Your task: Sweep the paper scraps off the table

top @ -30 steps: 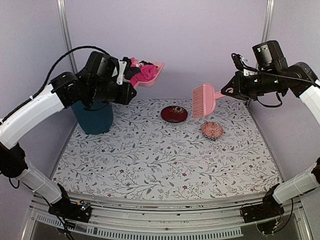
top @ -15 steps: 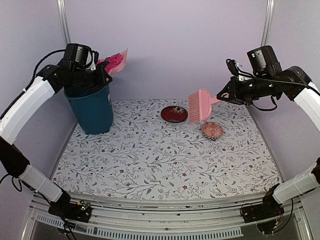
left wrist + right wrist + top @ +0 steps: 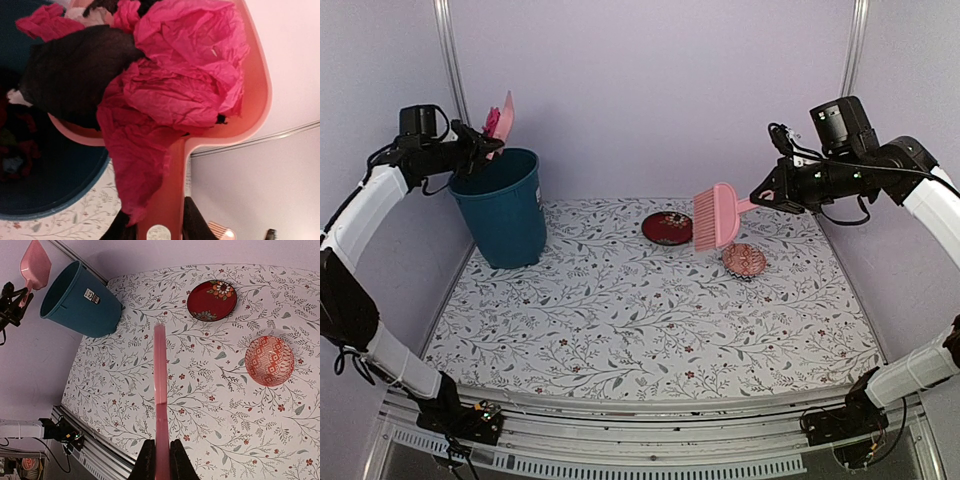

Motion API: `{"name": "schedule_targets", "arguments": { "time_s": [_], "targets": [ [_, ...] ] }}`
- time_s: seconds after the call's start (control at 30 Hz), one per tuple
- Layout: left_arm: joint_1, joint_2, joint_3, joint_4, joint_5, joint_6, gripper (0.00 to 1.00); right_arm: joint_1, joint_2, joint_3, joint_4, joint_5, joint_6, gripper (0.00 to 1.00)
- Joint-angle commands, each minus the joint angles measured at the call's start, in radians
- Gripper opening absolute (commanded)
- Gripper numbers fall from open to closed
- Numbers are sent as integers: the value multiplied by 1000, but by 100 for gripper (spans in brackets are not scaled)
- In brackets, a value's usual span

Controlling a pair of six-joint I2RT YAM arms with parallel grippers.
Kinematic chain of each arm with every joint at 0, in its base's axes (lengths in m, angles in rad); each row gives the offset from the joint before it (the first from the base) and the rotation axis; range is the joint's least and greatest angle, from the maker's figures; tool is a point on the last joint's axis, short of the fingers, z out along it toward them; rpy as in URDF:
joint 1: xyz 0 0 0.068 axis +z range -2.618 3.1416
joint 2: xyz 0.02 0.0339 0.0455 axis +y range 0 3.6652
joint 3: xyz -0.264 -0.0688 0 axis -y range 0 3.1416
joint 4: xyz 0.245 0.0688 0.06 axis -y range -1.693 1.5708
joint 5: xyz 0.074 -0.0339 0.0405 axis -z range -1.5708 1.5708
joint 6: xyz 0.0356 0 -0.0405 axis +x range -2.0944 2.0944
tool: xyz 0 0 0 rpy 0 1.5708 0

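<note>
The left gripper (image 3: 159, 226) pinched the handle of the tilted dustpan (image 3: 251, 95) so the paper scraps (image 3: 180, 85) heaped ahead of it would spill into the bin (image 3: 508, 215) below, while the right gripper (image 3: 769, 194) clamped the brush (image 3: 714, 218) clear of the table (image 3: 650, 320).

From where I stand, the left arm (image 3: 380, 190) climbs from its base at the near edge up the left side. Its white forearm slants away toward the far left corner, and the wrist is raised high. The left gripper (image 3: 470, 148) points rightward, its fingers (image 3: 194, 225) pinched on the handle of a dustpan (image 3: 257, 100). The right arm (image 3: 895, 160) rises along the right side, bends at a high elbow and reaches inward. The right gripper (image 3: 767, 193) points left and slightly down, its fingers (image 3: 146, 462) clamped tight on the thin handle of a brush (image 3: 160, 370)
</note>
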Motion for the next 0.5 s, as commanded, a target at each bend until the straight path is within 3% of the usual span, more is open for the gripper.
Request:
{"name": "schedule_targets", "arguments": {
  "time_s": [0.0,0.07,0.13,0.47],
  "targets": [
    [75,-23,-228,448,326,-490,3,-6,-18,2,38,-17,8,1],
    [84,-38,-352,723,349,-737,3,-5,-18,2,34,-16,6,1],
    [86,-33,-384,837,350,-861,3,-6,-20,1,30,-13,5,1],
    [84,-84,-328,816,275,-928,3,-6,-31,-10,29,-2,9,1]
  ]
}}
